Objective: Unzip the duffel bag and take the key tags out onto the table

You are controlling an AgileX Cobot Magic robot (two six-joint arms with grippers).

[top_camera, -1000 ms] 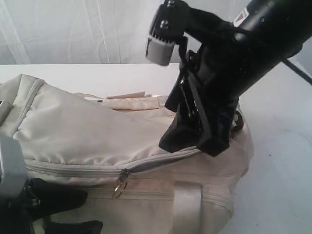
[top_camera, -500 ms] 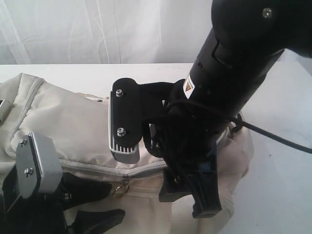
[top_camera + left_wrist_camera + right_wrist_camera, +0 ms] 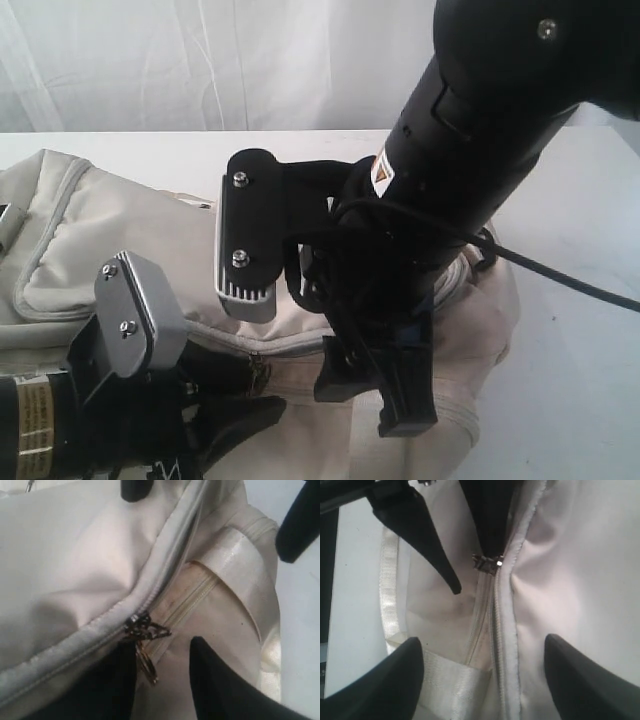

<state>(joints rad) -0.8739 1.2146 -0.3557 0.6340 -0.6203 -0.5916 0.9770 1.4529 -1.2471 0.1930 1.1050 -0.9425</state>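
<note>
Exterior: the soft cream duffel bag (image 3: pixel 120 230) lies slumped on the smooth white bench (image 3: pixel 580 330).

Left wrist: the left tool (image 3: pixel 162 652) is half open. Its tapered black fingers flank the metal ring (image 3: pixel 146 665) on the zipper pull, without clamping it.

Right wrist: the right tool (image 3: pixel 482 642) gapes wide over the ribbed grey zipper (image 3: pixel 496 610), empty.

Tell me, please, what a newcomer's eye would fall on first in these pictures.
The bulky black right arm fills the upper right of the exterior view, its right pincer open above the cream duffel bag. In the left wrist view, the left pincer straddles the dark zipper pull and its brass-coloured ring, jaws apart.
</note>
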